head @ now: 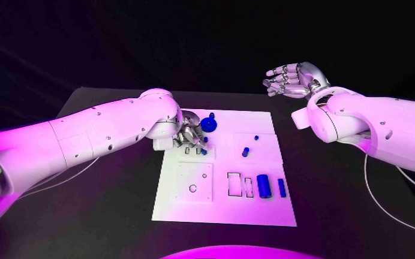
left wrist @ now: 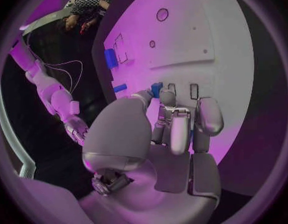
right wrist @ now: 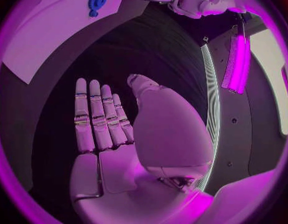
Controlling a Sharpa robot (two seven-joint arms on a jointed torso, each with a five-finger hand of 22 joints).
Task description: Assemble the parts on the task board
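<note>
Black table [head: 104,211], white task board [head: 220,208] lying flat in its middle. Left arm [head: 86,136] comes across the table over the far left part of the board. Right arm [head: 372,124] held up off to the board's far right side.

Left hand [head: 189,134] is held low over the board, fingers [left wrist: 181,129] curled in narrow and bunched, tips pointing at the surface. A small blue part [left wrist: 156,88] sits right at the fingertips beside two little rectangular slots; cannot tell whether it is pinched or just touched. Blue round gear-like part [head: 209,125] lies just beyond the left fingers, on the board's far edge zone, with a small blue knob above it.

Right hand [head: 294,80] is raised clear of the board, well apart from every part, holding nothing. In the right wrist view its fingers [right wrist: 97,117] lie straight, side by side, thumb set off from them.

Toward the right of the left fingers: two small blue pegs [head: 246,150] mid-board. Nearer the robot than the fingers: two upright-lying blue cylinders [head: 264,186] beside outlined rectangular recesses [head: 234,184], and a square plate outline with a round hole [head: 193,187].
</note>
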